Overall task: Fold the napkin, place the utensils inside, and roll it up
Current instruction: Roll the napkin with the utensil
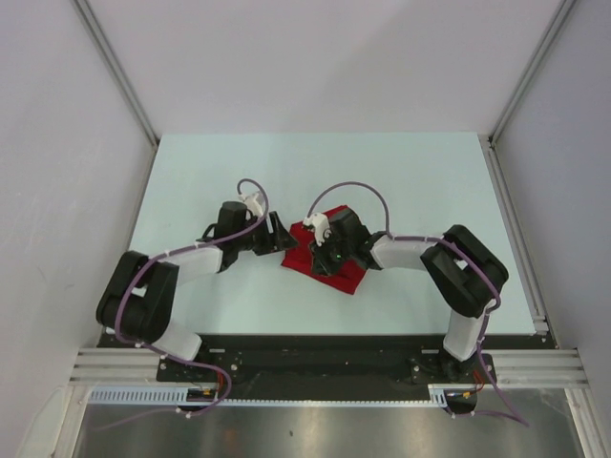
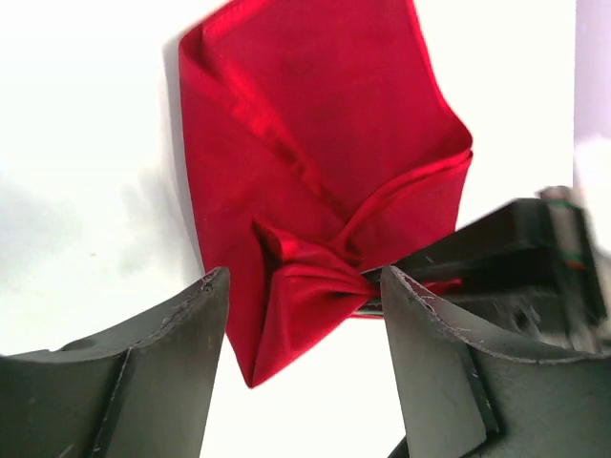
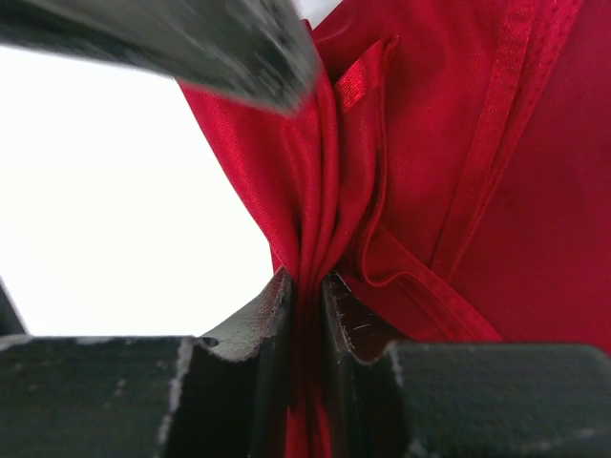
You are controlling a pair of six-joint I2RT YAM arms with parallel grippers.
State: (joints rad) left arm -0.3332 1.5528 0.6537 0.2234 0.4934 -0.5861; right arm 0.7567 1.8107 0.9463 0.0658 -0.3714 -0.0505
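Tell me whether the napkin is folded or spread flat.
Folded, not flat: the napkin lies in overlapping layers with creased edges, and the right gripper pinches a bunched pleat of it.

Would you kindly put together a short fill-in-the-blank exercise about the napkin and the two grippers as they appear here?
1. The napkin lying on the table is ___ in colour.
2. The right gripper is ___ on a bunched fold of the napkin.
3. The left gripper has its jaws ___, gripping nothing.

Missing words: red; shut; open.
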